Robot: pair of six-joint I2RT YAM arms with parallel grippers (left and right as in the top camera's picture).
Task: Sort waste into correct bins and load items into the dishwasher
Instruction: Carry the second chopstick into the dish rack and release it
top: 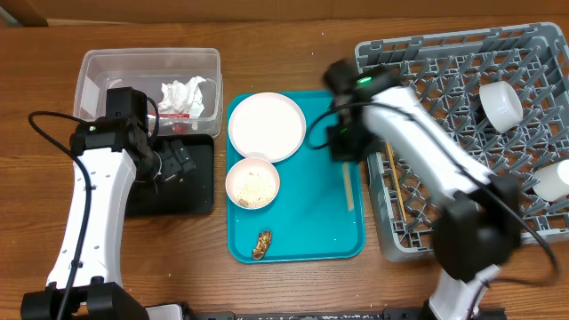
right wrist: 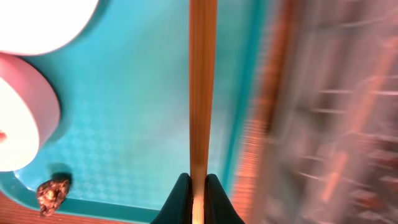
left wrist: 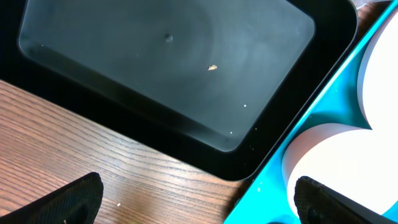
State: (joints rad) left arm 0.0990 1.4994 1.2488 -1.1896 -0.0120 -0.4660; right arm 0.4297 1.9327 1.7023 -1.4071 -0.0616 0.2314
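Note:
My right gripper (top: 345,142) (right wrist: 198,186) is shut on a wooden chopstick (top: 348,185) (right wrist: 201,81), held over the right side of the teal tray (top: 302,222) next to the grey dish rack (top: 462,80). A second chopstick (top: 396,188) lies in the rack, with a white cup (top: 500,104) and a pale bowl (top: 556,180). The white plate (top: 267,125), the cream bowl (top: 252,183) with rice grains and a brown scrap (top: 262,244) sit on the teal tray. My left gripper (top: 173,160) (left wrist: 199,205) is open and empty over the black tray (top: 182,191) (left wrist: 168,68).
The clear tub (top: 107,76) at the back left holds a crumpled white napkin (top: 185,96) and a red wrapper (top: 175,118). The rack fills the right side up to the table edge. The rack is blurred in the right wrist view (right wrist: 336,112).

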